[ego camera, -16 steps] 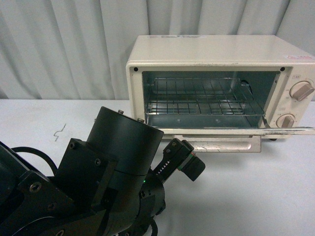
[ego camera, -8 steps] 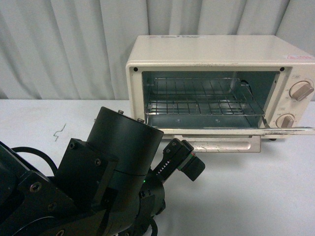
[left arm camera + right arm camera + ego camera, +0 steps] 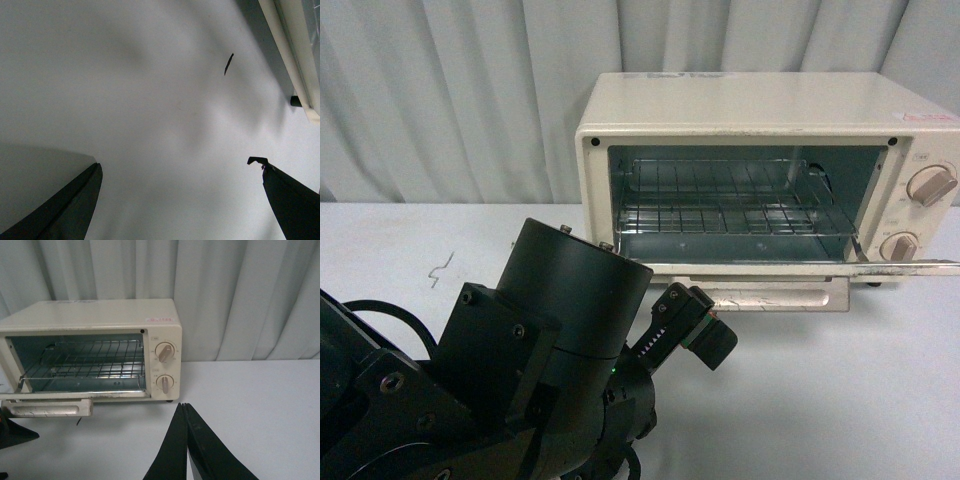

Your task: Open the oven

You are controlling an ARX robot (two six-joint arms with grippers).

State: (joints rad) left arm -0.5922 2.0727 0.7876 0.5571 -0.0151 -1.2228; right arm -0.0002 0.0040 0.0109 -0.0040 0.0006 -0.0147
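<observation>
The cream oven stands at the back right of the white table. Its door hangs dropped open, the beige bar handle lies at the door's front edge, and the wire rack shows inside. Two round knobs sit on its right side. My left gripper is open over bare table in front of the door's left end, holding nothing; the left wrist view shows its fingers wide apart. My right gripper is shut and empty, in front of the oven and apart from it.
A pale curtain hangs behind the table. A small dark mark lies on the tabletop at the left. My left arm's black body fills the near left of the front view. The oven's door edge borders the left wrist view.
</observation>
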